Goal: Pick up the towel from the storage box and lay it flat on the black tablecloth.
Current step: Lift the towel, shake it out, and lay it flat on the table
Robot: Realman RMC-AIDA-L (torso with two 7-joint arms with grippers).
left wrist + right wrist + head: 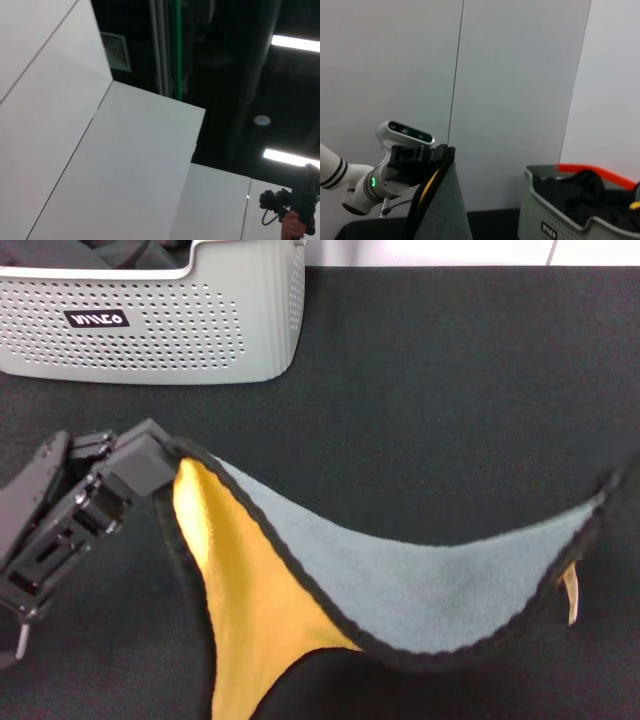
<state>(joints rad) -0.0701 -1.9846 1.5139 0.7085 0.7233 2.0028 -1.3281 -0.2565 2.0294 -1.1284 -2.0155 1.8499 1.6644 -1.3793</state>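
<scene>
Clamped on one corner of the towel [400,590], the left gripper [168,472] sits above the left side of the black tablecloth [450,370]. From that corner the towel sags in a curve toward the right edge, grey face up, yellow-orange face hanging below. Its other raised corner reaches the right edge of the head view; the right gripper is not seen there, but it is shut, most likely on that corner. The storage box [200,330] stands at the far left corner. The right wrist view shows the left gripper [437,155] from the side with the towel [442,210] draping from it, and dark fabric inside the storage box [555,220].
</scene>
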